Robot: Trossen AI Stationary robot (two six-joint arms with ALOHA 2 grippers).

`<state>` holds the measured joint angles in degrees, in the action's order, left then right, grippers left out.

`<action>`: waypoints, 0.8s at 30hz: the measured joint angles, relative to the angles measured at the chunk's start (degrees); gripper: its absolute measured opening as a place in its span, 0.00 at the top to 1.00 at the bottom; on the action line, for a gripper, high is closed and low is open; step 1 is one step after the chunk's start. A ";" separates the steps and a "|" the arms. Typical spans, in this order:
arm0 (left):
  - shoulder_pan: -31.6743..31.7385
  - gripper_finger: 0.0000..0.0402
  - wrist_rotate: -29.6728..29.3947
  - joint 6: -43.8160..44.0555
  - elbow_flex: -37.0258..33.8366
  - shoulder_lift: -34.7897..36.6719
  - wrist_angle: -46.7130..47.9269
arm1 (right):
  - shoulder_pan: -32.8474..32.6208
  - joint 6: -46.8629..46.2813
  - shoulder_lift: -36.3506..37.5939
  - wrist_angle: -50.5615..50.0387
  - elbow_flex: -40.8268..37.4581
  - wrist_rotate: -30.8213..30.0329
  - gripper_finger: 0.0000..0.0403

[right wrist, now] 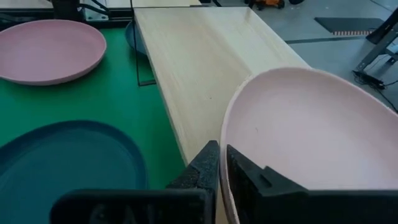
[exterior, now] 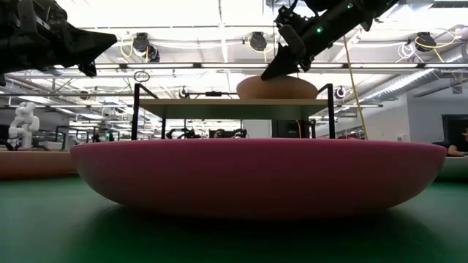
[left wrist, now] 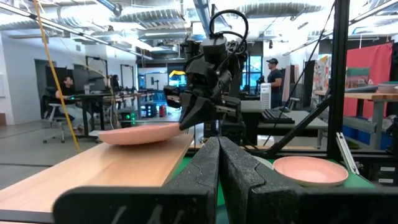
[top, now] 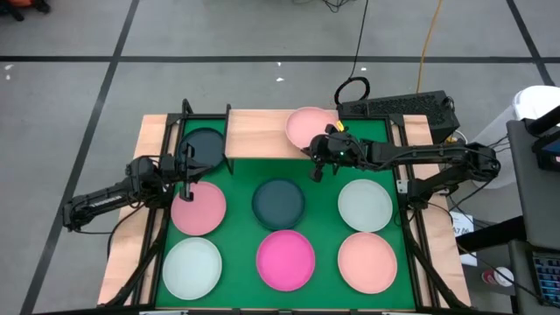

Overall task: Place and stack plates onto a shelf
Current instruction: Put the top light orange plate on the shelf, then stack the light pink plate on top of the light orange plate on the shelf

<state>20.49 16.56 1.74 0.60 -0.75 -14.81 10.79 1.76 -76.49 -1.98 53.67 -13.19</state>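
The shelf (top: 262,131) is a flat board of pale wood with a fine grain, carried on thin black metal legs, and it is seen at the far side of a green mat (top: 324,175). The plates are round, shallow and matt, with a low raised rim.

A pale pink plate (top: 308,127) is held at its near rim by the right gripper (top: 325,150). The two dark fingers are closed tightly on the rim, with almost no gap between them. The plate is seen over the right end of the shelf, and part of it reaches past the far edge of the board. In the low view it appears to rest on the board, but this cannot be told for sure.

The left gripper (top: 186,171) is found at the left side of the mat, just above the salmon-pink plate (top: 199,208). Its fingers are pressed together and nothing is held between them.

A dark teal plate (top: 202,149) is seen at the left end of the shelf; it lies on the mat beside the board. On the mat are laid another dark teal plate (top: 278,201), a pale mint plate (top: 365,203), a second mint plate (top: 191,268), a bright magenta plate (top: 285,260) and a salmon plate (top: 367,262). Some nearly touch each other. The middle of the board is left bare.
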 joint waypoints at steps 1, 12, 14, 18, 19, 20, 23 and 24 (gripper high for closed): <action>0.00 0.96 0.00 0.00 0.00 0.02 0.00 | 0.00 0.00 0.00 0.02 0.00 0.00 0.95; 0.00 0.96 0.00 -0.01 0.00 0.01 0.00 | -0.03 0.29 0.00 -0.43 -0.02 0.02 0.95; 0.00 0.96 0.00 -0.01 0.00 0.01 0.00 | -0.34 0.66 0.08 0.68 -0.04 0.05 0.95; 0.00 0.96 -0.02 0.00 0.00 0.01 0.00 | -1.76 2.70 1.98 1.28 -0.04 -0.02 0.94; 0.00 0.96 0.00 0.00 0.00 0.02 0.00 | -2.32 2.92 2.75 1.26 -0.04 -0.02 0.94; 0.00 0.96 0.00 0.00 0.00 0.00 0.00 | -2.95 3.24 3.71 0.96 -0.04 -0.02 0.94; 0.00 0.96 0.00 -0.01 0.00 0.00 0.00 | -5.24 4.16 6.80 0.87 -0.04 -0.07 0.94; 0.00 0.96 0.00 -0.01 0.00 0.02 0.00 | -6.13 4.60 7.91 0.69 -0.04 -0.07 0.94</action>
<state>20.49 16.56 1.74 0.60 -0.73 -14.81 4.66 6.36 -68.58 -1.28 53.63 -13.26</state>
